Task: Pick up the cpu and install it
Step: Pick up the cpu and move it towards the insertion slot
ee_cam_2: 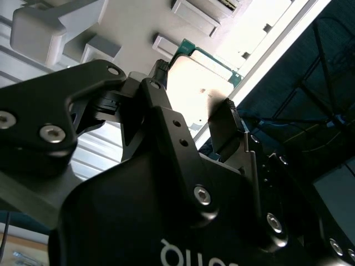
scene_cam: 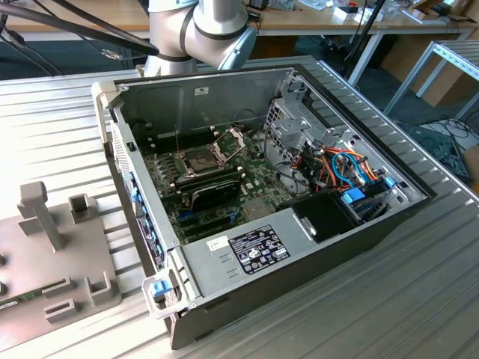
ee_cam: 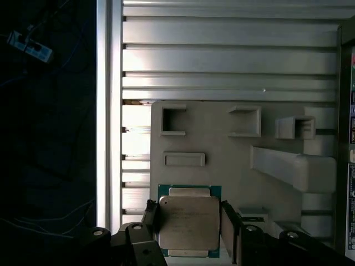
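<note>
— Where the exterior view begins on its left, what lies on the counter (scene_cam: 60, 127)?

— A grey plate (scene_cam: 82, 254) with raised blocks and a tall post (scene_cam: 41, 213) on it. The counter beneath is ribbed metal.

— And toward that view's right?

— A computer case (scene_cam: 187, 97), open side up, just beside the plate. Inside it is a green circuit board (scene_cam: 254, 179) with a socket (scene_cam: 200, 161) whose metal frame is flipped up. At the near end of the case sits a silver box (scene_cam: 247, 250) with a label. Orange and blue cables (scene_cam: 344, 168) bunch at the exterior view's right. The arm (scene_cam: 206, 30) rises behind the case.

— Where is the cpu?

— In the first wrist view the cpu (ee_cam: 188, 224) is over the grey plate (ee_cam: 233, 160), well apart from the socket. Its dull silver top faces the camera and a green rim shows around it. The second wrist view shows the cpu (ee_cam_2: 202, 91) from a low slant, again against the plate.

— And the end effector?

— The end effector (ee_cam: 188, 209) is narrowed onto the cpu, with one of the dark fingers (ee_cam: 228, 221) against each of two opposite edges. The second wrist view shows the end effector (ee_cam_2: 194, 86) the same way. The cpu hangs well above the plate.
</note>
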`<state>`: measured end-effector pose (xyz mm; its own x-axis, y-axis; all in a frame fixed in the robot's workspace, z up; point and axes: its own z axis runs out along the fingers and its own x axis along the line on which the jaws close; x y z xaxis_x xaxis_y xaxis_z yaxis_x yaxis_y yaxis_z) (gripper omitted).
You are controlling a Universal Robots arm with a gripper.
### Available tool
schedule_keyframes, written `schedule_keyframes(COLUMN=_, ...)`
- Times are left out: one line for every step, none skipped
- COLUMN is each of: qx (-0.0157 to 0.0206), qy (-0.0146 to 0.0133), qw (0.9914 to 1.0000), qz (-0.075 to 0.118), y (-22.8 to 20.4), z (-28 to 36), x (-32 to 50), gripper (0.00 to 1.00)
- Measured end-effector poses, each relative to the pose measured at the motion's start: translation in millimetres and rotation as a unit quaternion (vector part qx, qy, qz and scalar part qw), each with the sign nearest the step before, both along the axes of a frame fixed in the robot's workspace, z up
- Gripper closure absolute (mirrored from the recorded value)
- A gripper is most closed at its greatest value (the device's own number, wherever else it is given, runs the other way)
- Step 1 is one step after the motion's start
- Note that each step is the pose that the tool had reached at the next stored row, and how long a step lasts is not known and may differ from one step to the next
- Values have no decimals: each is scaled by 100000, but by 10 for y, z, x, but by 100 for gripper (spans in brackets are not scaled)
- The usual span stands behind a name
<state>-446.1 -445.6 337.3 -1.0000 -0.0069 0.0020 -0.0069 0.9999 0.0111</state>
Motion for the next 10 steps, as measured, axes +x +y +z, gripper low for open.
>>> schedule_keyframes(qx=1, qy=3, qw=100000, qz=2, y=0, z=3, x=0, gripper=45)
schedule_keyframes(qx=2, qy=2, qw=100000, qz=0, y=0, z=6, x=0, gripper=45)
schedule_keyframes(qx=4, qy=-1, qw=100000, qz=-1, y=0, z=8, x=0, gripper=45)
schedule_keyframes(qx=3, qy=-4, qw=100000, qz=-1, y=0, z=10, x=0, gripper=45)
schedule_keyframes(qx=3, qy=0, qw=100000, qz=1, y=0, z=13, x=0, gripper=45)
schedule_keyframes(qx=1, qy=2, qw=100000, qz=-1, y=0, z=15, x=0, gripper=45)
schedule_keyframes(qx=3, qy=0, qw=100000, qz=3, y=0, z=17, x=0, gripper=45)
schedule_keyframes(qx=4, qy=-2, qw=100000, qz=0, y=0, z=19, x=0, gripper=45)
schedule_keyframes(qx=0, qy=2, qw=100000, qz=3, y=0, z=23, x=0, gripper=45)
schedule_keyframes(qx=4, qy=-1, qw=100000, qz=2, y=0, z=25, x=0, gripper=45)
